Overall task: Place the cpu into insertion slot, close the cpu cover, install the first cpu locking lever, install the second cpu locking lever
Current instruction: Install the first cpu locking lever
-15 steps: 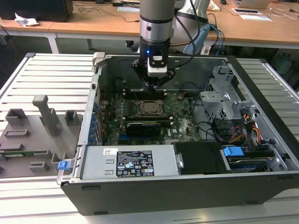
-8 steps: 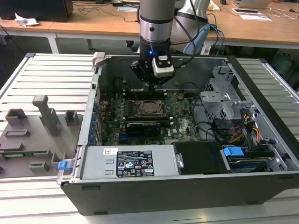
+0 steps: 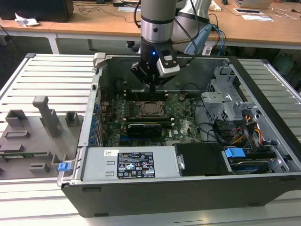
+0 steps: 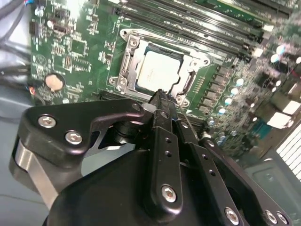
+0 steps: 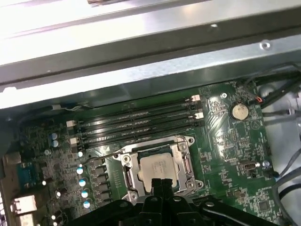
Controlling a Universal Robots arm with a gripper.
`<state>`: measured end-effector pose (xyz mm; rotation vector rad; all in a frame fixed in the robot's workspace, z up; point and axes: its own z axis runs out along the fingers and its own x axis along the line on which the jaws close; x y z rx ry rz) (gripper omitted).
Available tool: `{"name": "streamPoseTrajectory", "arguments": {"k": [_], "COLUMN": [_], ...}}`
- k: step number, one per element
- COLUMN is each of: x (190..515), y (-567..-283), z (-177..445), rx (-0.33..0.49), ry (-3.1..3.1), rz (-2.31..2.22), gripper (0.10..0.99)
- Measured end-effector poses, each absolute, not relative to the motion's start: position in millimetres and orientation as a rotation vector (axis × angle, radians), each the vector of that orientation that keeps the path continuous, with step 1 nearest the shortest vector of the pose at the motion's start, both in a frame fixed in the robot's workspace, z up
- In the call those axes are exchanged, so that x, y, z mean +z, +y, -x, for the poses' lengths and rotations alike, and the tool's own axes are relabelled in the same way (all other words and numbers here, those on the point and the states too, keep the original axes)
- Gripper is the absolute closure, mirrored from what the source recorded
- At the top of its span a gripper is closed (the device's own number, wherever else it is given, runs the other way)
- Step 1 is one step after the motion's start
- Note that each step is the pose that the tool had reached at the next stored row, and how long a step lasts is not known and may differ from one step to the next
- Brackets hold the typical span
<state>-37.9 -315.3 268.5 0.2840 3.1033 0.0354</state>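
hovering pincer (image 4: 160, 95): closed, tips together, holding nothing; poised well above the socket, touching nothing.
cpu (image 4: 157, 70): seated flat in the insertion slot (image 4: 187, 84).
cpu cover (image 4: 155, 41): down, framing the chip.
step in hand: judged to be the locking levers (image 5: 106, 153); latched or not cannot be told.
next move calls for: a tip set squarely on the thin bar, clear of the memory slots (image 5: 141, 120).
surround: green board (image 5: 230, 141) inside an open computer case (image 3: 263, 94) on the bench (image 3: 47, 75).
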Motion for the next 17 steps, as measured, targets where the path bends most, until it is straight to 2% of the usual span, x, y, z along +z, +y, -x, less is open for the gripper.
{"name": "streamPoseTrajectory", "arguments": {"k": [10,17], "x": [268.1,268.1], "y": [-315.3,-315.3], "z": [37.9,40.6], "rx": [0.039,0.04], "ry": [3.118,3.118], "rz": [0.045,0.075], "gripper": [0.98,0.98]}}
